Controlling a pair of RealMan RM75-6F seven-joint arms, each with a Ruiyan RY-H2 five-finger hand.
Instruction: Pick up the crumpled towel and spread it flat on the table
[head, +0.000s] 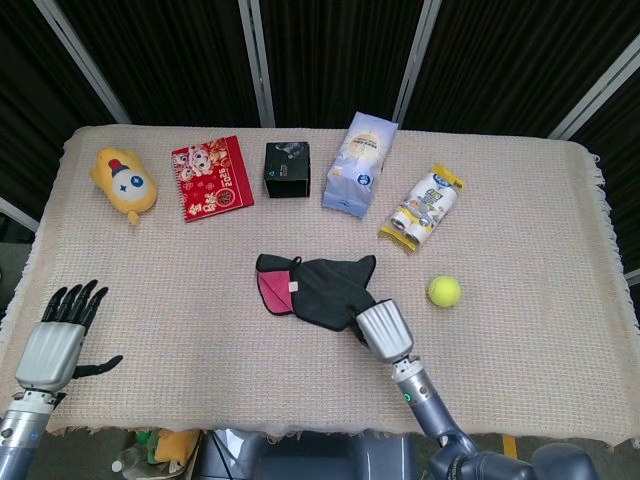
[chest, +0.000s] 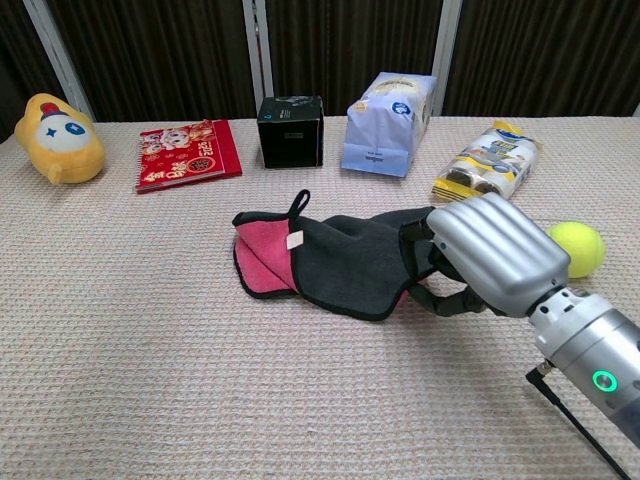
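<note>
At the towel (chest: 340, 262) edge, right hand (chest: 490, 255) gripping it (corner lifted)

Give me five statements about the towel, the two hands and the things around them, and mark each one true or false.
1. The right hand has its fingers on the right edge of the towel. True.
2. The left hand presses on the towel's pink side. False: it is apart from the towel, open near the table's left front corner.
3. The tennis ball lies to the right of the towel. True.
4. The towel is spread fully flat. False: it is folded over, with a pink patch showing at its left end.
5. The black box stands on top of the red booklet. False: it stands beside it, on the table.
</note>
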